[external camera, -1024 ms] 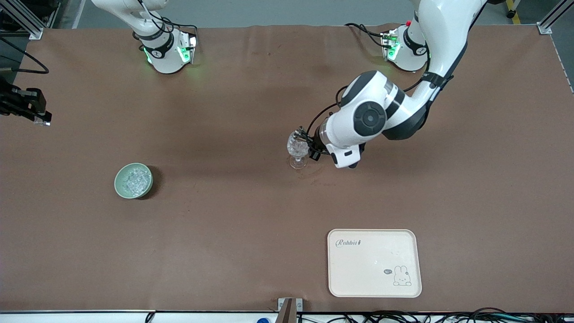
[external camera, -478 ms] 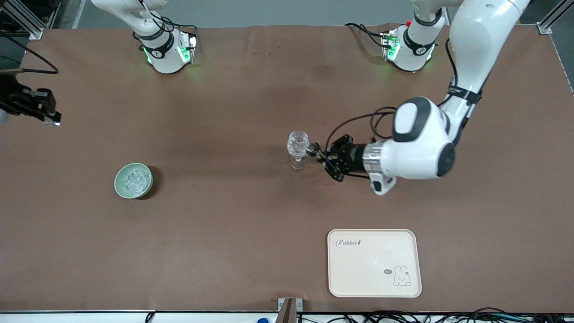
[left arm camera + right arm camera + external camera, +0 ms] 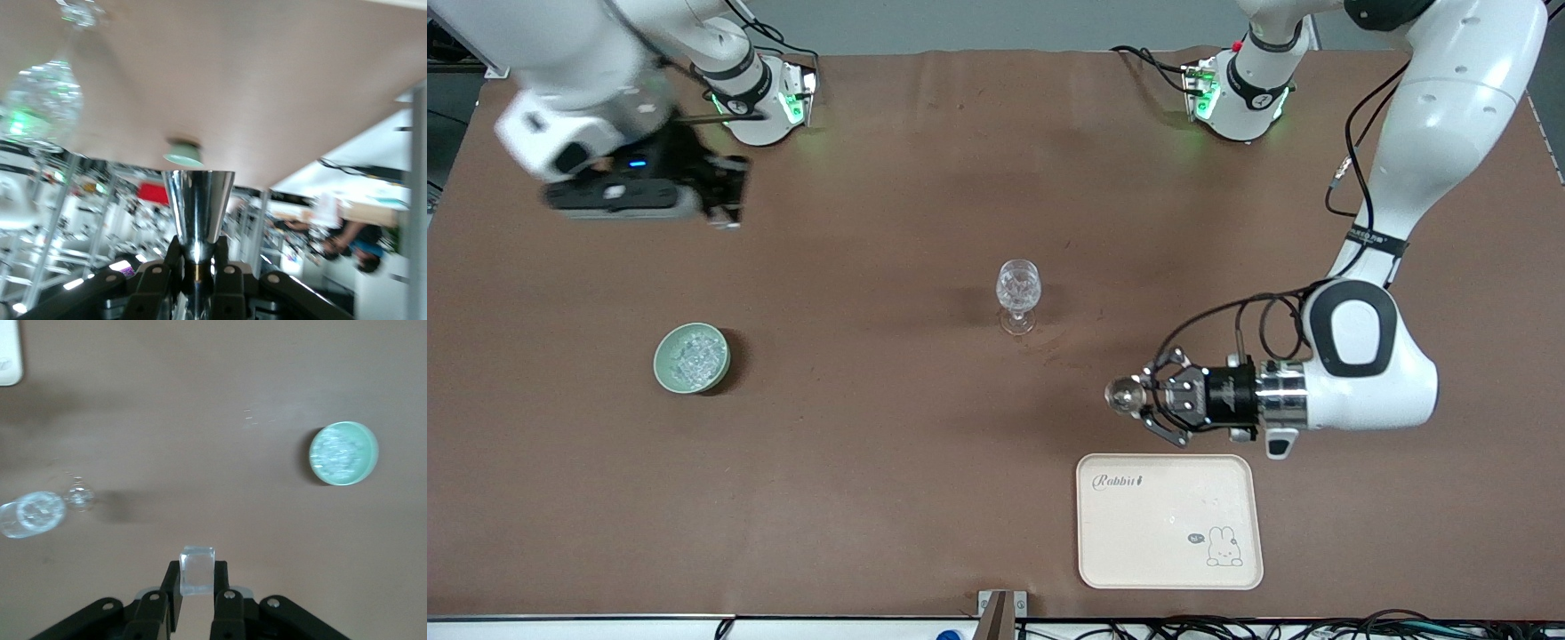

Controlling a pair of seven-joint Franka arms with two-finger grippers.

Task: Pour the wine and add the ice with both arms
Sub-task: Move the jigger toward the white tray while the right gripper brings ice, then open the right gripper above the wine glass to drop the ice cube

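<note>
Ice [image 3: 197,570] pinched in right tool [image 3: 197,588]; left tool [image 3: 1149,397] by tray [image 3: 1169,569] pinches, seemingly, metal cup [image 3: 1122,396].

Bare table lies between wine glass [image 3: 1018,296] and bowl [image 3: 692,357].

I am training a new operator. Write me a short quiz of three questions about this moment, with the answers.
1. True or false: the wine glass stands on the tray.
2. Which holds the metal cup? A) left gripper B) right gripper C) neither
3. Fill in: the right gripper's fingers are shut on an ____.
Key: 1 false; 2 A; 3 ice cube.
</note>
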